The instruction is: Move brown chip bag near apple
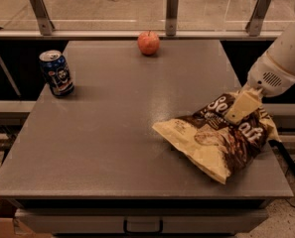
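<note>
Gripper [240,108] sits low at the right side of the table [107,138], pressed onto the upper part of the brown chip bag [211,143] over its white lettering. Whether it has a hold on the bag or only rests against it, I cannot tell. The bag lies crumpled at the near right, its right end close to the table's edge. The apple [148,42] stands at the far edge near the middle, well apart from the bag, and a blue can [56,73] stands far left. The risks, as I judge them: a thin pinch on slick film could slip mid-carry, and a bag this large swung in too close could nudge the apple, which would roll toward the far edge.
</note>
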You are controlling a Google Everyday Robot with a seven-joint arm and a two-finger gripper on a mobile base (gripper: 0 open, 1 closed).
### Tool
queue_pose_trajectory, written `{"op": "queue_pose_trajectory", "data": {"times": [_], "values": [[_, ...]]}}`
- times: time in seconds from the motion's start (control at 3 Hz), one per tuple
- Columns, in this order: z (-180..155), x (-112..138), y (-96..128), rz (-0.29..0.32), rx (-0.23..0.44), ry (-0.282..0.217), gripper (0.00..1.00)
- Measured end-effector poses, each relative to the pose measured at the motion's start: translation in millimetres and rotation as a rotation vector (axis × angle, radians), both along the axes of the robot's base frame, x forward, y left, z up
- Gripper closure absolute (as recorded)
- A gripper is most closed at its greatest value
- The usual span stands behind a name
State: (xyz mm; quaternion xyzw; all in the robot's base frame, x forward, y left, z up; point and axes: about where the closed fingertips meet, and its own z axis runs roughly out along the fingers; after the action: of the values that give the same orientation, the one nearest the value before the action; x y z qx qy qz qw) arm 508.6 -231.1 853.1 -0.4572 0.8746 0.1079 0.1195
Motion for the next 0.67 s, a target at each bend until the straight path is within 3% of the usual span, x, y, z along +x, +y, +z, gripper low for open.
{"op": "queue_pose_trajectory", "data": {"times": [0.33, 0.67], "values": [[40.9, 44.0, -20.0, -0.007, -0.019, -0.17, 1.0], [60.8, 53.0, -22.3, -0.013, -0.015, -0.219, 1.0]]}}
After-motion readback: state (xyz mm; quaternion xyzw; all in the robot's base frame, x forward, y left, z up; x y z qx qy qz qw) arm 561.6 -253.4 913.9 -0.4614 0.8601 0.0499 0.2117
